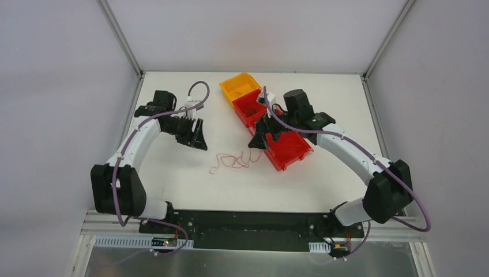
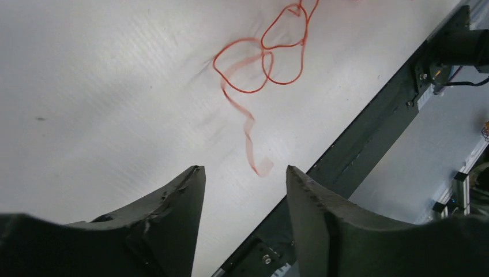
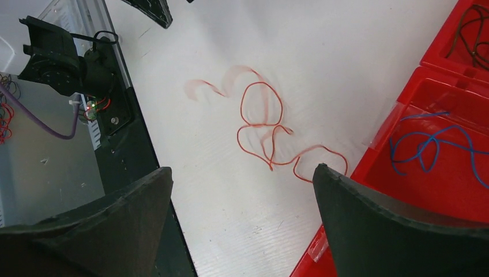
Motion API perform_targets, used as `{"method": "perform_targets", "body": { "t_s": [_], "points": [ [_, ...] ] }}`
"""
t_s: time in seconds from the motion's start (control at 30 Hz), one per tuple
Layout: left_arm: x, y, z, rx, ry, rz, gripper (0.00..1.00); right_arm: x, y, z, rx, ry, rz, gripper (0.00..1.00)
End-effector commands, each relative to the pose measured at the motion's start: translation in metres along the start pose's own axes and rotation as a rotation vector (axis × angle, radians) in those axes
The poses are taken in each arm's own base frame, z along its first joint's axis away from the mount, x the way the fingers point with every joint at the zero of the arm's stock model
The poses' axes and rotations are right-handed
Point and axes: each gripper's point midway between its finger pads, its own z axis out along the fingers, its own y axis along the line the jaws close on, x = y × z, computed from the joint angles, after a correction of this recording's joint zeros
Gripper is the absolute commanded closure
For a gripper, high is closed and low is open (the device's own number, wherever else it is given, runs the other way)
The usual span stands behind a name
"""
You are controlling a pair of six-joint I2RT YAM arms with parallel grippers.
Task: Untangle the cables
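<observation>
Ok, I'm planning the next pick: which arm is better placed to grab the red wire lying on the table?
Probably the right. The right gripper hangs open just beside the red wire, next to the red bin; the left gripper, still opening, is about as close.

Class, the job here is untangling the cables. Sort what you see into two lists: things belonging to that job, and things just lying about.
Belongs to the job:
red-orange cable, loose on the table
blue cable in the nearer red bin
dark cable in the farther red bin

Just lying about:
yellow bin
purple arm cables
</observation>
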Motion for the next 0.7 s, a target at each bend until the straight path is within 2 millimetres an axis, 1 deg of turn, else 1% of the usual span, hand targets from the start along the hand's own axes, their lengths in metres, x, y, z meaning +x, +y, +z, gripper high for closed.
{"method": "perform_targets", "body": {
  "t_s": [0.0,0.07,0.13,0.2,0.3,0.4,0.47,0.5,0.53,0.6,0.67],
  "points": [
    [0.009,0.011,-0.003,-0.062,0.029,-0.041,0.37,-0.013,0.008,0.010,-0.013,-0.008,-0.063,0.05],
    [0.003,0.006,-0.009,-0.045,-0.009,-0.042,0.29,-0.008,0.011,0.018,-0.017,0.021,-0.078,0.05],
    [0.000,0.006,-0.016,-0.040,-0.041,-0.070,0.26,0.003,0.015,0.025,-0.030,0.071,-0.123,0.05],
    [-0.003,0.017,-0.026,-0.039,-0.086,-0.148,0.26,0.018,0.015,0.035,-0.050,0.146,-0.211,0.05],
    [-0.007,0.038,-0.041,-0.040,-0.149,-0.290,0.26,0.030,0.009,0.049,-0.059,0.218,-0.249,0.05],
    [-0.009,0.061,-0.056,-0.084,-0.204,-0.417,0.26,0.035,0.007,0.068,-0.034,0.268,-0.159,0.06],
    [-0.009,0.074,-0.064,-0.131,-0.232,-0.468,0.26,0.030,0.006,0.084,0.068,0.252,-0.057,0.08],
    [-0.009,0.078,-0.067,-0.157,-0.243,-0.481,0.26,0.027,0.005,0.092,0.133,0.227,0.028,0.09],
    [-0.008,0.082,-0.071,-0.181,-0.252,-0.486,0.26,0.024,0.003,0.098,0.194,0.200,0.110,0.08],
    [-0.006,0.084,-0.076,-0.220,-0.266,-0.481,0.26,0.024,0.009,0.108,0.263,0.181,0.204,0.06],
    [-0.002,0.083,-0.078,-0.243,-0.275,-0.473,0.26,0.025,0.020,0.118,0.306,0.167,0.196,0.04]
  ]
}}
